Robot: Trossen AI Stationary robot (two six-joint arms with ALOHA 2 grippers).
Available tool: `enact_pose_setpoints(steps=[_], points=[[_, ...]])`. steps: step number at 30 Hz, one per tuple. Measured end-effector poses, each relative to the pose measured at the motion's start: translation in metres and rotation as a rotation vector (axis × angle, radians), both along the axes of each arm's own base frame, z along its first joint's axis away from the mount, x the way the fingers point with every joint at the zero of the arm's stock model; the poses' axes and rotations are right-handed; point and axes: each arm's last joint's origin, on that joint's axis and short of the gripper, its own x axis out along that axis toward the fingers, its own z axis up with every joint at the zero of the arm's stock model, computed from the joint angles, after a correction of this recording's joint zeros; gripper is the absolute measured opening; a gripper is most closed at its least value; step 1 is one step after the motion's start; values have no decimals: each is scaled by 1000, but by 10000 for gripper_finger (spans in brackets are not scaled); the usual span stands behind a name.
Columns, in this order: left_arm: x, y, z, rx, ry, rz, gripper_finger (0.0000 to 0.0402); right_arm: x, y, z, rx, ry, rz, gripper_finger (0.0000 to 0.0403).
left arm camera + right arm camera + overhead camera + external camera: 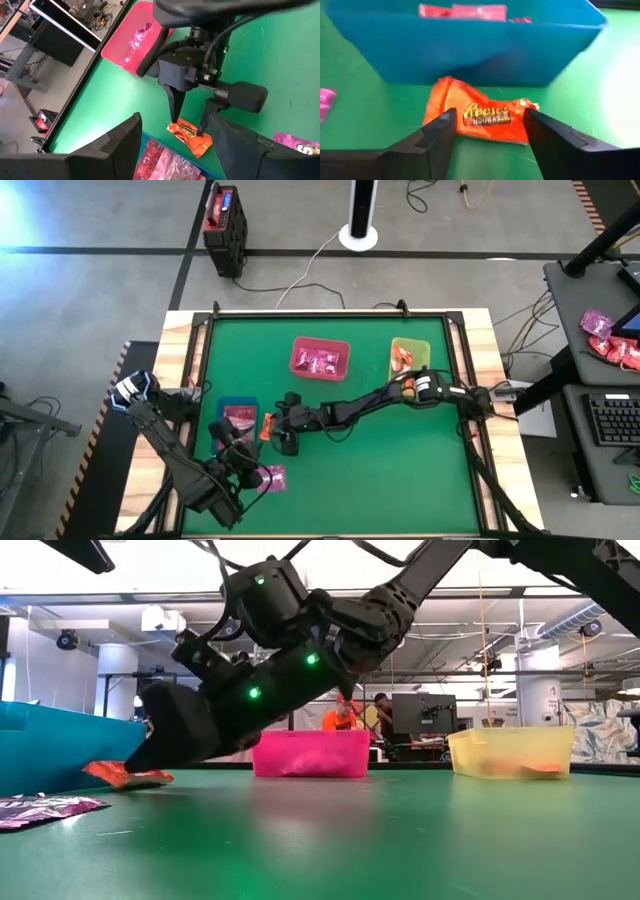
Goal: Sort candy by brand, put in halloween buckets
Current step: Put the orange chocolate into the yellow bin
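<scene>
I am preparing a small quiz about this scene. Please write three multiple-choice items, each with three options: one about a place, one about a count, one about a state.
1. Where does the orange candy lie?
A. inside the pink bin
B. on the mat beside the blue bin
C. inside the green bin

2. How many bins stand on the table?
A. two
B. three
C. four

3. How is the right gripper?
A. open, fingers on either side of the orange candy
B. shut on a pink packet
C. raised above the green bin

Answers: 1 B, it lies against the blue wall; 2 B, pink bin, green bin and blue; 3 A, gap visible between fingers.
</scene>
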Motion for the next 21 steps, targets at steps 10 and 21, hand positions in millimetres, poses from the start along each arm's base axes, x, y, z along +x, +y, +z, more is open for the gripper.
enact_pose_setpoints(steps=[10,21], points=[[0,0,0,6,-5,-2,214,1,-2,-3,-2,0,-14,286],[1,0,1,17,-36,-10,214,1,-6,-13,73,17,4,234]])
